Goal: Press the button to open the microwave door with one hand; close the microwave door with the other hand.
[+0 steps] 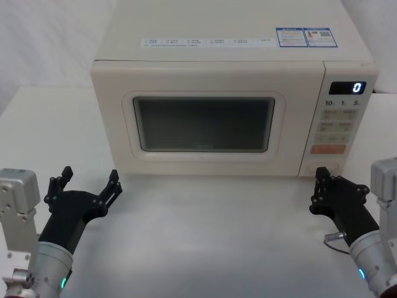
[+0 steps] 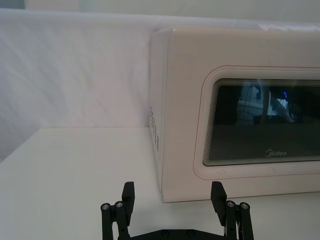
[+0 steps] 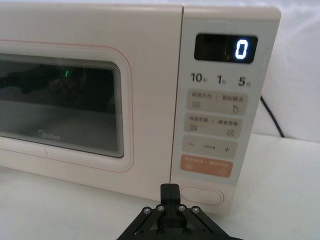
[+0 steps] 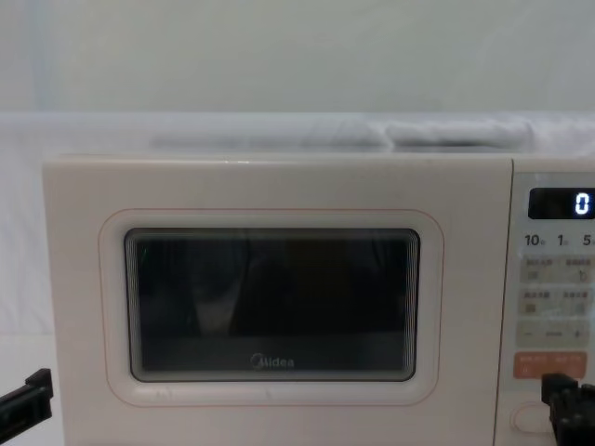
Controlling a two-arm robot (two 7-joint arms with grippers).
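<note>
Fingers of the left gripper point(image 1: 88, 181) are spread wide apart and hold nothing; it hovers over the desk point(image 1: 205, 230) in front of the microwave's left lower corner. Right gripper point(image 1: 322, 177): fingers pressed together into one narrow tip, empty, aimed at the button point(image 3: 201, 195) and just short of it; from the right wrist view I cannot confirm contact. Microwave point(image 1: 232, 37) sits square on the desk, facing the robot, display reading 0. Microwave door point(image 1: 205, 118) is flush with the body, so not yet opened. Handling judgement: the button is a wide, rigid plastic key at the bottom of the control panel, below the orange key point(image 3: 207, 166); it likely needs a firm, straight push at its centre, and the closed tip suits that. A push off-centre could slide on smooth plastic or catch the orange key. The oven looks heavy enough not to shift under the press, though that is a guess. The door is a stiff hinged panel, light to swing; to shut it, push flat on the cream frame near the free edge, not the window. Hidden or unclear: hinge side cannot be seen; panel print is too small to read; chest view cuts off the button's lower part and most of both grippers.
</note>
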